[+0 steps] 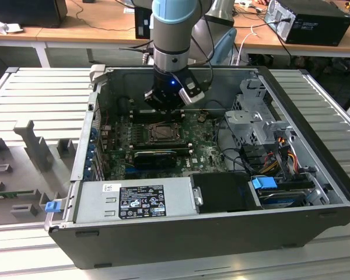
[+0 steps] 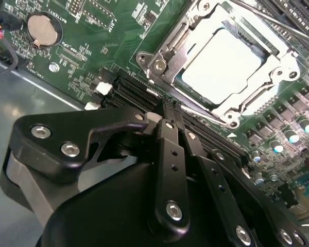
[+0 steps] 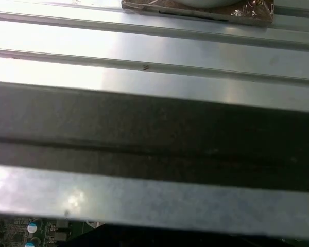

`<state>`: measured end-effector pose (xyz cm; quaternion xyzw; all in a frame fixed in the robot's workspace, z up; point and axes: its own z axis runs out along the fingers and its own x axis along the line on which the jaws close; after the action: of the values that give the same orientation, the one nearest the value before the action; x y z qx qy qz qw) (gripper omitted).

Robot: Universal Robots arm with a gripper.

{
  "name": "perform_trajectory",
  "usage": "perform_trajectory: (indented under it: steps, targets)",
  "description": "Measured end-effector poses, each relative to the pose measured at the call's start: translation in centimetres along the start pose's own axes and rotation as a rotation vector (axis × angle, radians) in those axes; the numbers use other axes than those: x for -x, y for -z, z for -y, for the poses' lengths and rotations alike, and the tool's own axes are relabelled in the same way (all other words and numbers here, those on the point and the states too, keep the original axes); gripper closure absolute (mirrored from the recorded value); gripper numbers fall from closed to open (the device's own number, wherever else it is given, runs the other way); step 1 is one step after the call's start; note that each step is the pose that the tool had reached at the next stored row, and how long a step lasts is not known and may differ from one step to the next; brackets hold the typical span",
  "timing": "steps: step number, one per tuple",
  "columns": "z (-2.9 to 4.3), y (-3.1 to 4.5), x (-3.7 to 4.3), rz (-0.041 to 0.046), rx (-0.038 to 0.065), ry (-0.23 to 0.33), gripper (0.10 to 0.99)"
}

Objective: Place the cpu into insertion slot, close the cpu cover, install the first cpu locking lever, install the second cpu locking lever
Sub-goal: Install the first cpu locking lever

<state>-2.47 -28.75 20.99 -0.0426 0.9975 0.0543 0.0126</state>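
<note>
In the second wrist view the cpu [image 2: 221, 67] lies flat in the insertion slot, silvery top face up. The cpu cover [image 2: 167, 51], a silver frame, is folded down around it. A thin wire lever [image 2: 206, 113] runs along the socket edge nearest my fingers. My gripper [image 2: 170, 110] is shut, its black fingers [image 2: 171, 154] pressed together with nothing seen between them, and the tips are close to that edge over the black memory slots [image 2: 129, 90]. In the exterior view the gripper [image 1: 163, 106] hangs just behind the insertion slot [image 1: 163, 133] inside the open computer case.
A power supply [image 1: 137, 201] lies at the case front and a drive cage [image 1: 256, 116] with cables stands at the exterior view's right. A long black expansion card [image 1: 154, 156] sits in front of the socket. A coin battery [image 2: 43, 28] is on the green board. The case wall [image 3: 154, 134] runs across the first wrist view.
</note>
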Motion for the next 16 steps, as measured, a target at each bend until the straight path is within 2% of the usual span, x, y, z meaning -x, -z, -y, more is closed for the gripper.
perform_trajectory:
  steps: [6,8,10,13,16]
  targets:
    - [0.06,-0.42,0.29,-0.0003,-0.003,0.0,0.98]
    - [0.07,-0.51,0.34,-0.0008,-0.009,0.0,0.98]
    - [0.11,-0.68,0.38,-0.002,-0.019,0.0,0.98]
    - [0.14,-0.99,0.44,-0.003,-0.027,0.0,0.98]
    - [0.14,-1.02,0.47,-0.0018,-0.019,0.0,0.98]
